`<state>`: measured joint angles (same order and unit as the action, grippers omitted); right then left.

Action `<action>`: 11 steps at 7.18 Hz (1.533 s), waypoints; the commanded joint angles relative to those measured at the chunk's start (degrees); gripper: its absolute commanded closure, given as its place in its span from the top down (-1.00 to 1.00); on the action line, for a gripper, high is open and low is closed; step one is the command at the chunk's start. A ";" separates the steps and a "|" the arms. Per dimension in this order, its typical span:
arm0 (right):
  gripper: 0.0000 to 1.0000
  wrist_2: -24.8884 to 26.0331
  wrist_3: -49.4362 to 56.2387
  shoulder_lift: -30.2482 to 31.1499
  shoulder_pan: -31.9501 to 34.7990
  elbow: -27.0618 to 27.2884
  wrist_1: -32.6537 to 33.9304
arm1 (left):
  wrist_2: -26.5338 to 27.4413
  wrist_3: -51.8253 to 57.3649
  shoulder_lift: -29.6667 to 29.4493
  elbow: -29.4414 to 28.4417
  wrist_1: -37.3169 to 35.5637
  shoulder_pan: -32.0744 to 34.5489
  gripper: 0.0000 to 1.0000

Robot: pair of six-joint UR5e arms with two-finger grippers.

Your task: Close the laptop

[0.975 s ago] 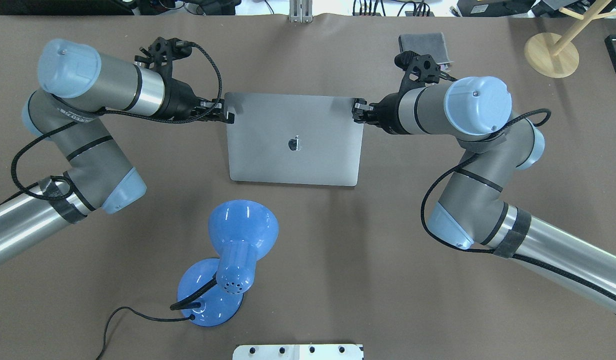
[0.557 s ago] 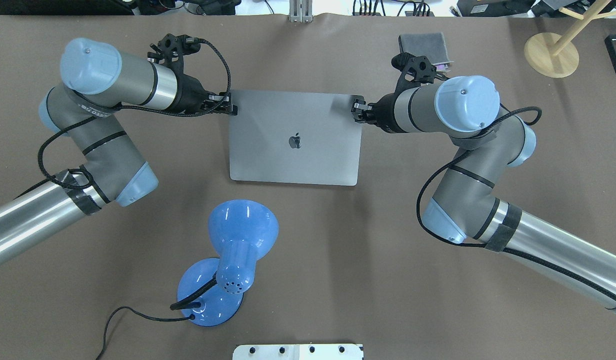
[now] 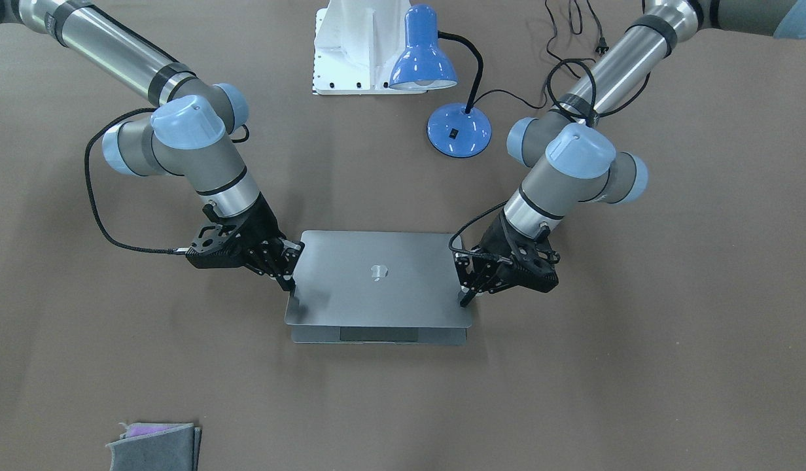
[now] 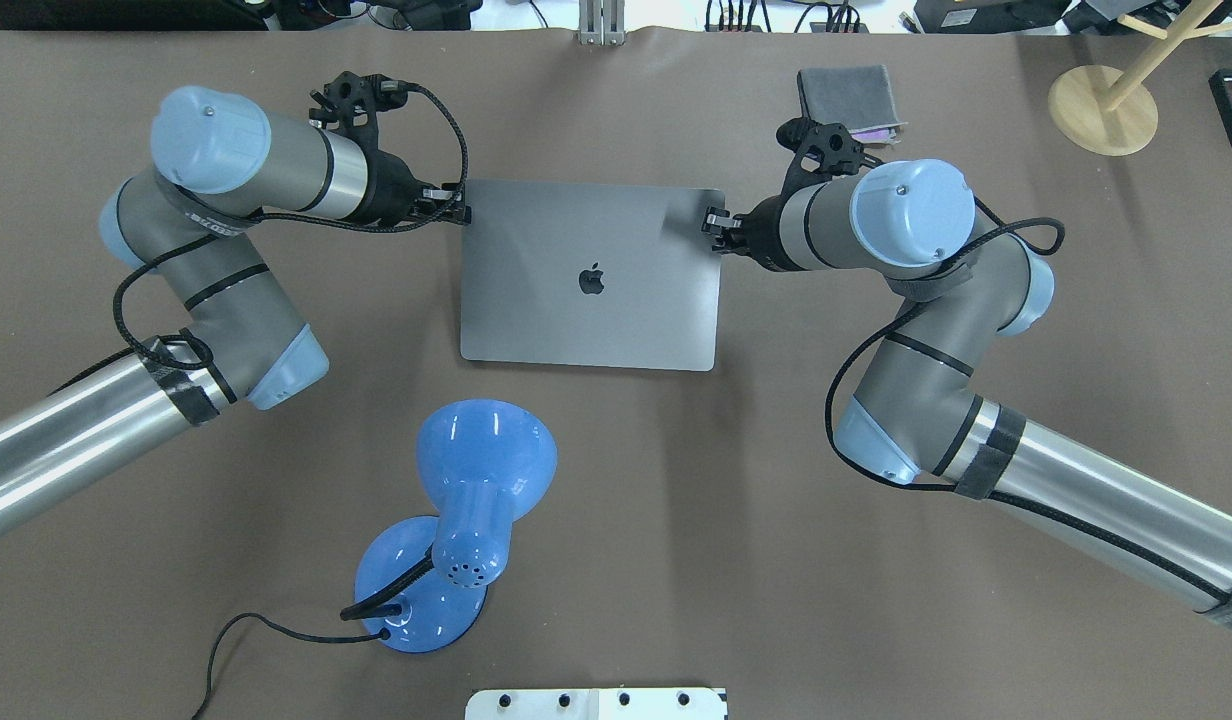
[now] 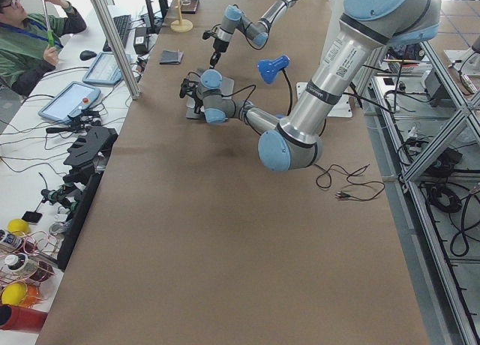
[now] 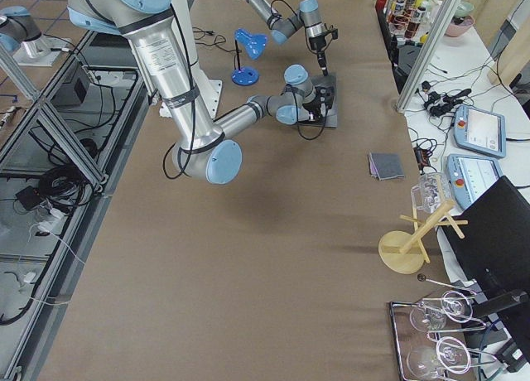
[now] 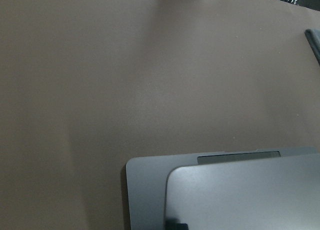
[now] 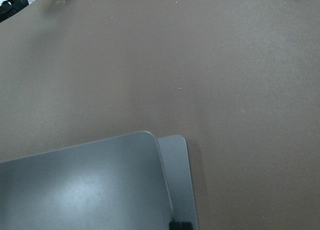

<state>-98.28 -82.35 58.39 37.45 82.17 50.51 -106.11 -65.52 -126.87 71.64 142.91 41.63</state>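
The grey laptop (image 4: 591, 275) lies mid-table with its lid, dark apple logo up, low over the base. A strip of the base (image 3: 377, 335) shows under the lid's front edge. My left gripper (image 4: 454, 213) is at the lid's left edge near the far corner, and my right gripper (image 4: 714, 222) is at the right edge. Both look shut on the lid's edges. The front view shows the left gripper (image 3: 467, 291) and the right gripper (image 3: 288, 278). Each wrist view shows one black fingertip (image 7: 176, 225) (image 8: 180, 225) at the lid's edge.
A blue desk lamp (image 4: 471, 490) with its cord stands near the robot's side of the laptop. A folded grey cloth (image 4: 846, 95) lies at the far right. A wooden stand (image 4: 1101, 105) is at the far right corner. The white base plate (image 4: 596, 703) is at the near edge.
Both grippers have moved down and away from the robot with the lid. The lid has come lower over the base. Both arms' elbows have swung inward.
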 commanded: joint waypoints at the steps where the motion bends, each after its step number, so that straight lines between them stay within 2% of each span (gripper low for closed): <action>1: -1.00 0.81 0.00 -0.56 -0.54 -1.22 -0.06 | 2.32 0.04 -0.40 -0.97 0.09 -1.29 -1.00; 3: -1.00 0.02 -0.09 -1.09 0.16 0.35 0.20 | 1.88 -0.66 -0.49 1.82 0.09 -1.11 -1.00; 4: -1.00 -3.20 -0.09 -0.48 1.56 2.27 0.47 | -0.47 -0.75 -0.40 3.49 -0.35 -0.68 -1.00; 5: -1.00 -9.41 -0.09 -0.21 4.44 4.03 1.51 | -5.37 -1.19 0.04 5.16 -0.96 0.89 -1.00; 6: -0.28 -14.17 -0.09 0.83 6.99 5.53 3.53 | -10.55 -2.85 0.56 7.79 -6.10 2.91 -0.75; 7: 0.99 -14.74 -0.09 2.85 8.59 7.81 5.89 | -16.17 -2.51 0.83 11.99 -13.55 5.19 -0.38; 8: 1.00 -15.27 2.17 4.35 9.65 9.48 9.66 | -15.88 -2.16 5.01 17.60 -14.75 6.17 0.95; 9: 1.00 -15.53 8.90 7.15 11.14 12.89 13.00 | -16.40 -1.29 8.09 21.14 -16.25 7.75 0.97; 10: 1.00 -17.19 15.31 12.48 12.89 17.80 16.43 | -18.75 4.90 8.56 22.57 -21.13 10.55 0.97; 11: 1.00 -20.69 21.03 16.62 16.74 20.46 19.08 | -19.74 14.18 13.00 27.19 -29.10 13.45 0.98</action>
<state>-115.87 -68.19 70.04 50.66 98.78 66.12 -124.32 -59.94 -117.66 94.49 121.26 51.93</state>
